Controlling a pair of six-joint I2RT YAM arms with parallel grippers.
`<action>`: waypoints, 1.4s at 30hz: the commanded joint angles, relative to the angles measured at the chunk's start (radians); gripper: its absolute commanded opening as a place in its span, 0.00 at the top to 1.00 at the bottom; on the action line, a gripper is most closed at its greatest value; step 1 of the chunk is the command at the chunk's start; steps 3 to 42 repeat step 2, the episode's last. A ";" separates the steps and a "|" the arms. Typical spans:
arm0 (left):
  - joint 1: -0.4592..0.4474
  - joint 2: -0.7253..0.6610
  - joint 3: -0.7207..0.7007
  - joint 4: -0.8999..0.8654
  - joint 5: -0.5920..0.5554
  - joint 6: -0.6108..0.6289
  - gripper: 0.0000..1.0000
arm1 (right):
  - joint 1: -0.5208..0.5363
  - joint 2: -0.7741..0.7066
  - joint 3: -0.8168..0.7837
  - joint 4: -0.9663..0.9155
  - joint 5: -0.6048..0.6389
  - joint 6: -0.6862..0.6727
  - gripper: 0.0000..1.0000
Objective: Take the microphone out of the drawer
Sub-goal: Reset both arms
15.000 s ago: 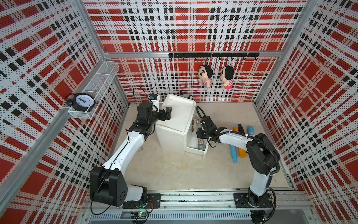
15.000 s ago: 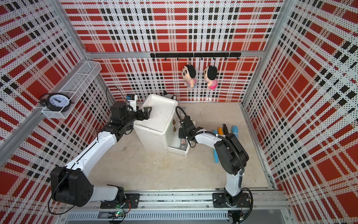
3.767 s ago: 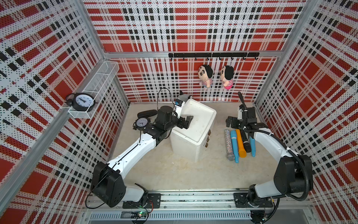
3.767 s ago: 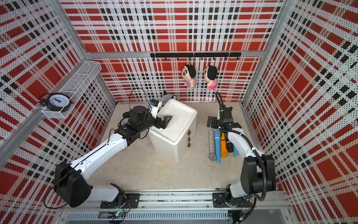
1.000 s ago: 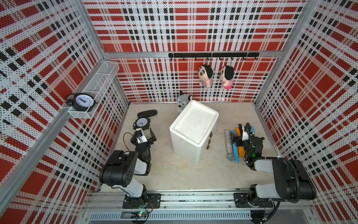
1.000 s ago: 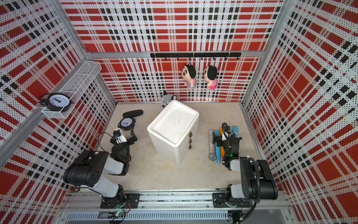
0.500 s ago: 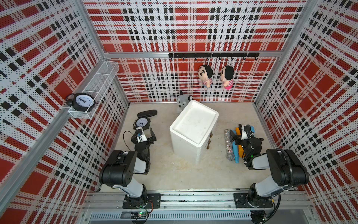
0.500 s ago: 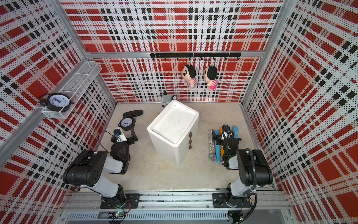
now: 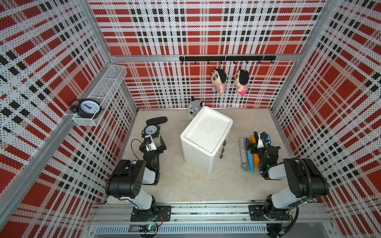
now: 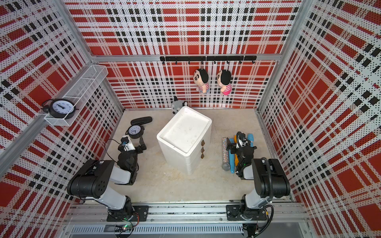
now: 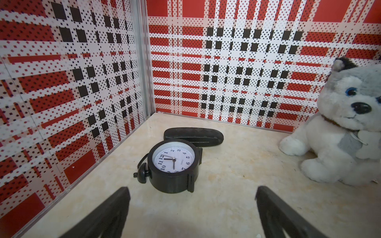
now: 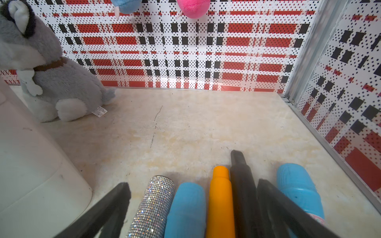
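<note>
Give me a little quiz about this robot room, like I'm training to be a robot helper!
1. True or false: every drawer of the white cabinet is shut.
2. Which one lies nearest the cabinet? A) the orange one B) the sparkly silver microphone C) the black one
3. What is the right hand holding?

Key: 1 true. 2 B. 3 Nothing; it is open.

Left arm (image 9: 132,179): folded low.
Left gripper (image 11: 191,190): spread wide, empty.
Right arm (image 9: 299,181): folded low.
Right gripper (image 12: 193,184): spread wide, empty.
</note>
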 commanded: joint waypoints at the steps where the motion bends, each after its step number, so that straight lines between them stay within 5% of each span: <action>1: 0.009 -0.010 0.015 -0.007 0.014 -0.007 0.02 | 0.004 -0.001 0.004 0.012 0.007 -0.002 0.00; 42: 0.009 -0.010 0.016 -0.008 0.014 -0.006 0.02 | 0.004 -0.001 0.004 0.011 0.007 -0.002 0.00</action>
